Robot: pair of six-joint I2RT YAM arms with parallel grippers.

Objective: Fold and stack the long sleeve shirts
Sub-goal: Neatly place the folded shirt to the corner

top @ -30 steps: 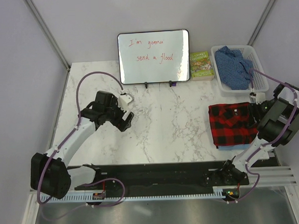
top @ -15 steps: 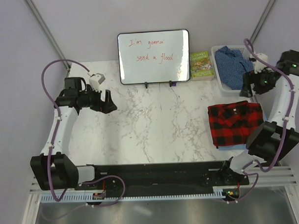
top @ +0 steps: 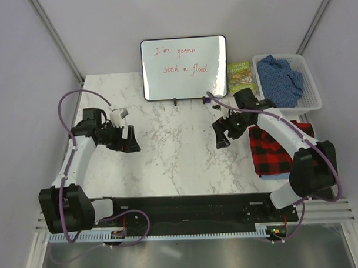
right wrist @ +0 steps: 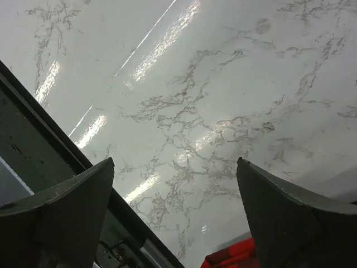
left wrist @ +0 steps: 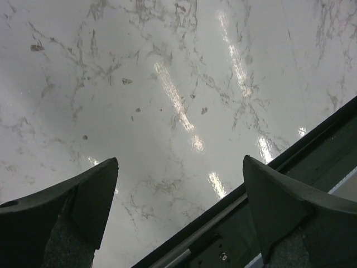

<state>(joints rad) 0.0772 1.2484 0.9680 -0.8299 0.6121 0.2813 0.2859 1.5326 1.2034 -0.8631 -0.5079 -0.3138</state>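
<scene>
Now, both jaws gape empty. Swinging your right arm point(top: 280, 126) low could drag the red-and-black checked flannel shirt point(top: 269, 157) off the desk's point(top: 174, 163) right edge.

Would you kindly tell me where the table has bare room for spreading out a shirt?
The marble between the left pincer and right pincer, in front of the whiteboard, is bare. The right side is crowded: checked flannel, basket holding a blue shirt, book.
</scene>
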